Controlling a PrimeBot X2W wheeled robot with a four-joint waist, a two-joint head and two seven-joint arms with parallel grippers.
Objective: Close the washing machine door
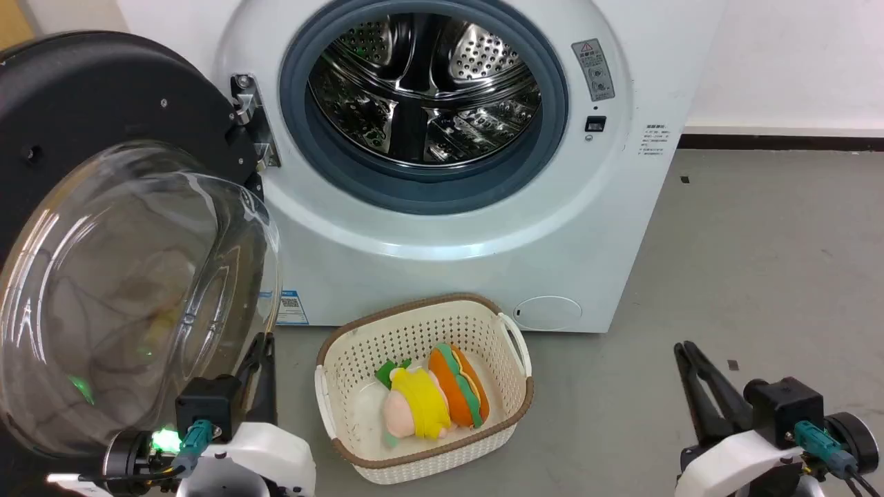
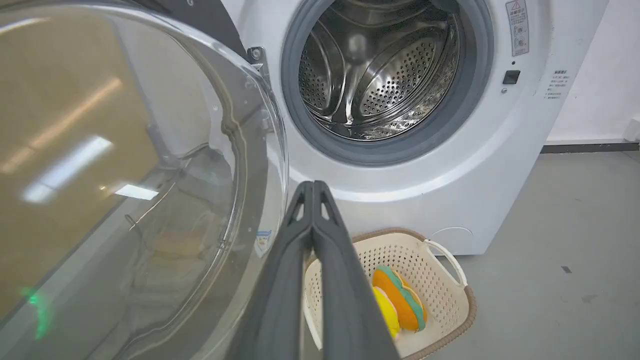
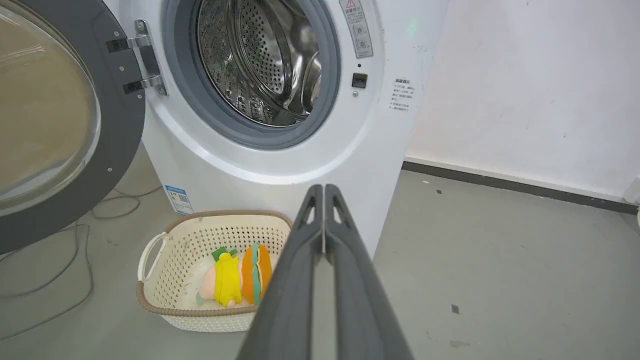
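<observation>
The white washing machine (image 1: 483, 228) stands ahead with its steel drum (image 1: 423, 90) exposed inside a grey gasket. Its door (image 1: 124, 276), a black rim around a bulging clear glass bowl, hangs swung wide open on the left from a metal hinge (image 1: 252, 121). In the right wrist view the door (image 3: 55, 120) hangs at the left. My left gripper (image 1: 262, 348) is shut and empty, just right of the glass bowl's lower edge; its tips (image 2: 312, 186) lie next to the glass (image 2: 125, 200). My right gripper (image 1: 685, 351) is shut and empty at the lower right, far from the door.
A cream perforated basket (image 1: 345, 352) with plush toys (image 1: 431, 393) sits on the grey floor directly before the machine, between my grippers. Cables (image 3: 60, 280) trail on the floor under the door. A white wall (image 3: 525, 90) runs along the right, with bare floor (image 1: 760, 262) beside the machine.
</observation>
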